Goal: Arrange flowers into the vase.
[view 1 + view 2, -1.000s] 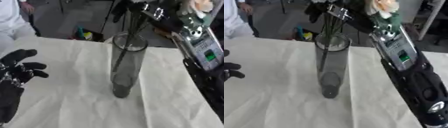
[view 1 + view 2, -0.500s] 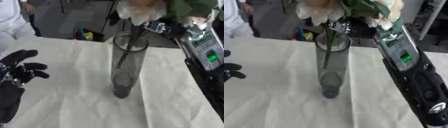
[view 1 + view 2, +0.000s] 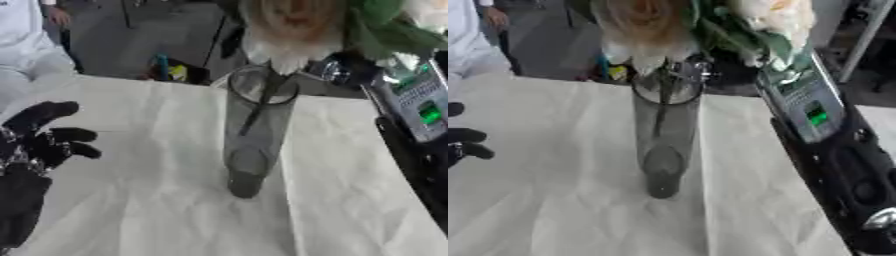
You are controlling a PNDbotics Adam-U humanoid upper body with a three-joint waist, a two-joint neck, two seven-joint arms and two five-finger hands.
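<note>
Right hand (image 3: 346, 70) just beside vase (image 3: 254, 135) rim, fingers hidden behind blooms, grip impossible to tell. Flowers (image 3: 654, 27) above vase, stems already partway inside. Lowering and release apparently left. Left hand (image 3: 39, 142) idle, spread, well left of vase.

The counter (image 3: 131, 210) is spread with a creased white cloth (image 3: 553, 200) that reaches from its far edge to the near side. A tall smoky-grey glass vase (image 3: 254, 135) stands upright on the cloth, about midway across, nearer the far edge.
</note>
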